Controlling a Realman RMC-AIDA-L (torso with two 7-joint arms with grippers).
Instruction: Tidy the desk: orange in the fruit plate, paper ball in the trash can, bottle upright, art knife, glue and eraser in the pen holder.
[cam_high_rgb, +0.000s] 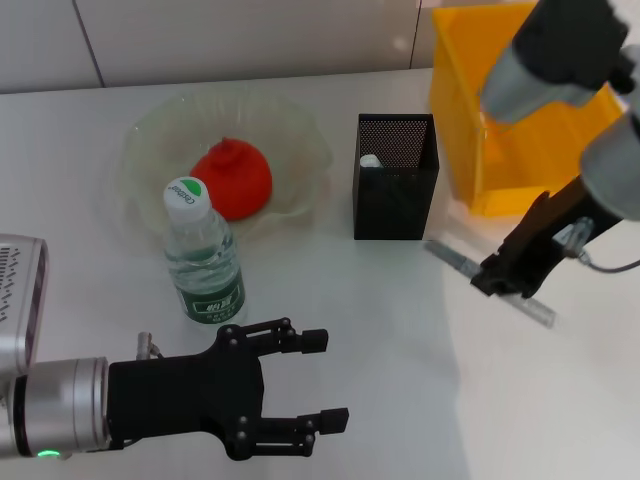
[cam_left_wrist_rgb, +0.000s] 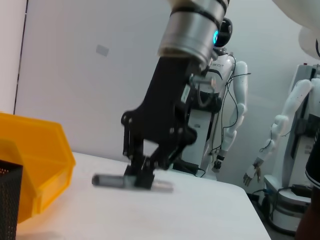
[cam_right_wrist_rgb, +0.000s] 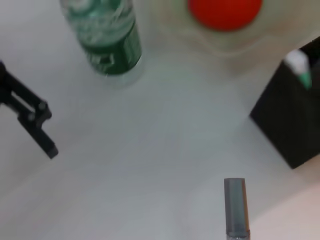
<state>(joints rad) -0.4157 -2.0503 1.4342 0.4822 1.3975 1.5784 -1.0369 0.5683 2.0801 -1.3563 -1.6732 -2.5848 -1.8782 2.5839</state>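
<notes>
The orange (cam_high_rgb: 234, 178) lies in the pale-green fruit plate (cam_high_rgb: 150, 130). The bottle (cam_high_rgb: 203, 258) stands upright in front of the plate. The black mesh pen holder (cam_high_rgb: 396, 190) holds a white item with a green tip (cam_high_rgb: 370, 160). The yellow trash can (cam_high_rgb: 470, 100) stands behind and to the right of it. My right gripper (cam_high_rgb: 497, 280) is shut on the grey art knife (cam_high_rgb: 450, 258), low over the table to the right of the pen holder; the left wrist view shows this grip (cam_left_wrist_rgb: 139, 179). My left gripper (cam_high_rgb: 325, 380) is open and empty near the front edge. The eraser and paper ball are out of view.
The white table (cam_high_rgb: 380, 330) runs between the two grippers. In the left wrist view, other robots (cam_left_wrist_rgb: 225, 100) stand beyond the table's far edge.
</notes>
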